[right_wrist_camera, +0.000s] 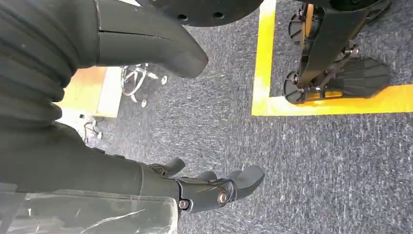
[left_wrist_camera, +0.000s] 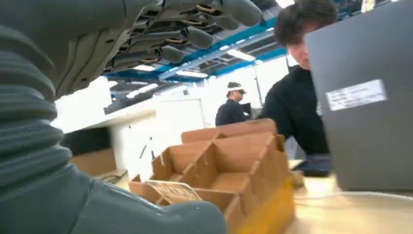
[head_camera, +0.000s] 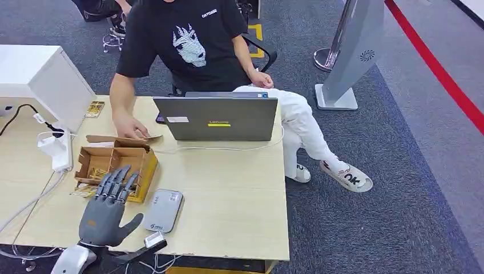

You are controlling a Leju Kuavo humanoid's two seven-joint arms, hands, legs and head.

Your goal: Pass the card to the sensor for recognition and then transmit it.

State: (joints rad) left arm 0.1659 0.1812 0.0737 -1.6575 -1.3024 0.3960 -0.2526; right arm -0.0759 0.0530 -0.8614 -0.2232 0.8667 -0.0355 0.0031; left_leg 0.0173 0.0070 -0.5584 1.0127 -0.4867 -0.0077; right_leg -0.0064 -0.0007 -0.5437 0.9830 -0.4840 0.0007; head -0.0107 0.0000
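Right now, from the head camera, I see my left hand (head_camera: pixel 108 208) hovering flat over the near edge of the wooden table (head_camera: pixel 240 194), fingers spread and straight, holding nothing, their tips reaching over the cardboard divider box (head_camera: pixel 114 162). Just right of that hand lies the grey sensor pad (head_camera: pixel 162 210), flat on the table. A person in a black shirt (head_camera: pixel 182 40) sits behind the open laptop (head_camera: pixel 220 119), one hand resting on a card (head_camera: pixel 149 137) on the table just beyond the box. My left wrist camera adds what the head view cannot: it looks under the outstretched fingers (left_wrist_camera: pixel 195 36) and into the box's compartments, where a card (left_wrist_camera: pixel 173 191) leans tilted against the near cardboard wall. My right hand (right_wrist_camera: pixel 214 187) appears on its own wrist camera, hanging over grey carpet (right_wrist_camera: pixel 316 161) beside a yellow floor line (right_wrist_camera: pixel 265 58), fingers loosely curled and apart, gripping nothing.
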